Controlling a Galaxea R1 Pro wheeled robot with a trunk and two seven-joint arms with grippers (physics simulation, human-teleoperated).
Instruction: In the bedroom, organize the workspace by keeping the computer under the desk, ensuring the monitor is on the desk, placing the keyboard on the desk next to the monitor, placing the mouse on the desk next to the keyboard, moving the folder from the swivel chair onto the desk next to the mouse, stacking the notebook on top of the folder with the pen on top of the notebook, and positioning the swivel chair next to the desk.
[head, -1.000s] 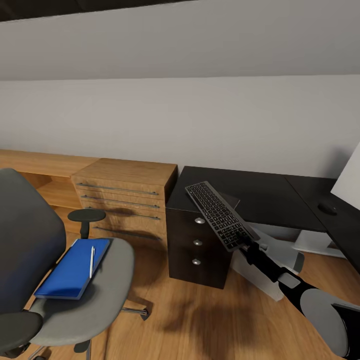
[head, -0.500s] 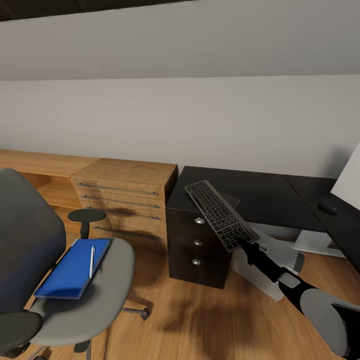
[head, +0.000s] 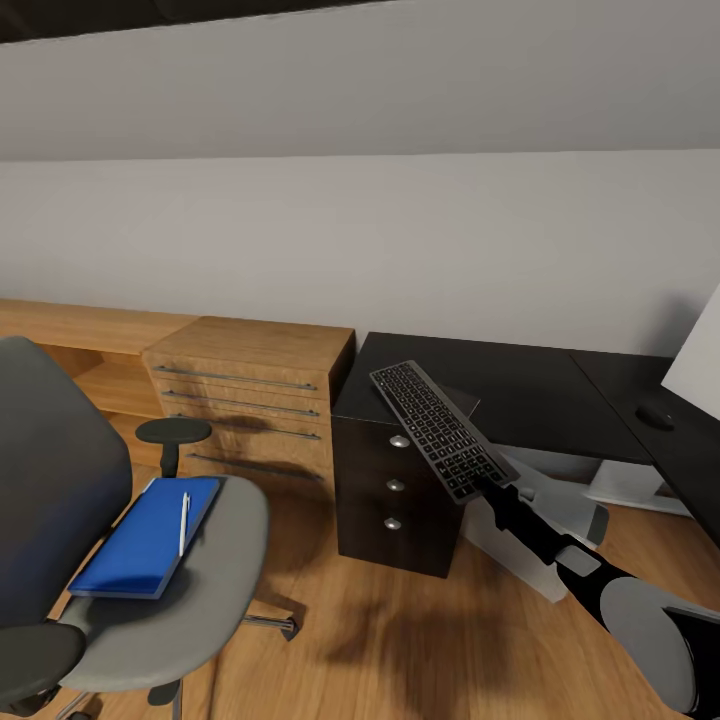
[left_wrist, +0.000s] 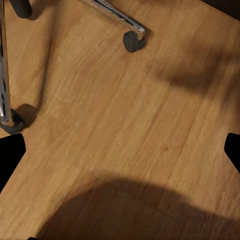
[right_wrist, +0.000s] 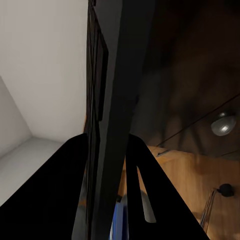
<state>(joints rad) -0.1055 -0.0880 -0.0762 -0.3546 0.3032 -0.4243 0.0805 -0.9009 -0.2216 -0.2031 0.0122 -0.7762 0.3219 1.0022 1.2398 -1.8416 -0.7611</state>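
Observation:
My right gripper (head: 490, 487) is shut on the near end of the slim dark keyboard (head: 438, 428), holding it tilted in the air in front of the black desk (head: 540, 385) and its drawers. From the right wrist camera the keyboard (right_wrist: 115, 75) runs edge-on between the black fingers (right_wrist: 75, 200). The grey swivel chair (head: 215, 580) stands at the left with the blue folder (head: 140, 545) on its seat and the white pen (head: 184, 522) lying on the folder. The black mouse (head: 655, 415) rests on the desk at the right. The light grey computer (head: 510, 560) sits under the desk. The notebook is hidden. My left gripper (left_wrist: 120, 155) hangs open over the floor.
A light wooden drawer unit (head: 250, 400) stands against the wall between chair and desk. A pale flat panel (head: 697, 360) rises at the right edge above the desk. The chair's chrome legs and casters (left_wrist: 133, 41) lie near my left gripper on the wooden floor (head: 380, 640).

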